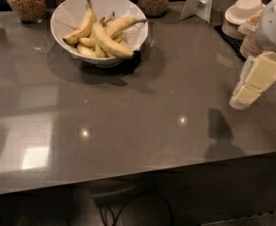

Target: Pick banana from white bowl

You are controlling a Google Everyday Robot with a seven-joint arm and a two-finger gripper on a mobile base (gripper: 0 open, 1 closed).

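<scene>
The white bowl stands at the back left of the grey table and holds several yellow bananas, piled with their stems pointing up and right. My gripper hangs at the right edge of the view, above the table and far to the right of the bowl and nearer than it. It is cream-coloured, tilts down to the left and holds nothing that I can see. Its dark shadow lies on the table below it.
Glass jars of grain stand along the back edge behind the bowl. A white card stand and stacked small cream bowls and plates sit at the back right. The table's front edge runs across the lower part of the view.
</scene>
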